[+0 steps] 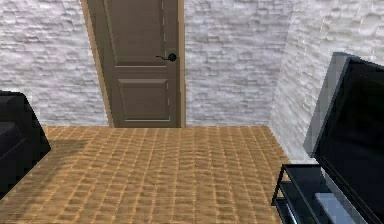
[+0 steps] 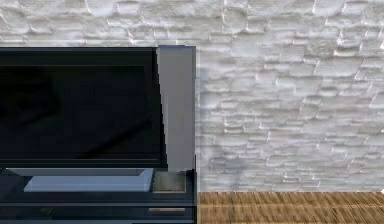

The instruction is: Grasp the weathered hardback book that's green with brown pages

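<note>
The door (image 1: 140, 60) is mid-brown with a lighter tan frame and recessed panels, and its knob (image 1: 172, 57) is black. The walls (image 1: 230, 60) are white with a rough, irregular stonework pattern shaded in pale grey. The floor (image 1: 160, 170) is warm orange-brown wood in a small basket-weave parquet pattern. An upholstered seat (image 1: 15, 140) at the forward view's left is plain black. The television (image 2: 80, 110) has a black screen, a grey side casing and a light grey base (image 2: 90, 181). The TV stand (image 2: 100, 205) is near-black.
</note>
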Controlling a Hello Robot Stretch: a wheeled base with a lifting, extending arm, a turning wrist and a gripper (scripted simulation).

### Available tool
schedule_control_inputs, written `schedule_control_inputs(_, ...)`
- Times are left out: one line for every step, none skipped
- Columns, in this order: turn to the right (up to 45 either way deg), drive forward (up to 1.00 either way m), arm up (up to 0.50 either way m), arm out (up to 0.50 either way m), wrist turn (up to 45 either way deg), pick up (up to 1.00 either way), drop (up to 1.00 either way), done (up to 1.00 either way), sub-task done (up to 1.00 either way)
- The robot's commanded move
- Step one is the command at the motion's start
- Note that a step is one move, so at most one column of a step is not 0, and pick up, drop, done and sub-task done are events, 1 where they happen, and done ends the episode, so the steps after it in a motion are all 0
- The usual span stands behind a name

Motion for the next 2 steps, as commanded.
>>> schedule_control_inputs(0.0,0.0,0.5,0.0,0.0,0.0,0.0,0.0,0.0)
schedule_control_inputs(0.0,0.0,0.04,0.0,0.0,0.0,0.0,0.0,0.0)
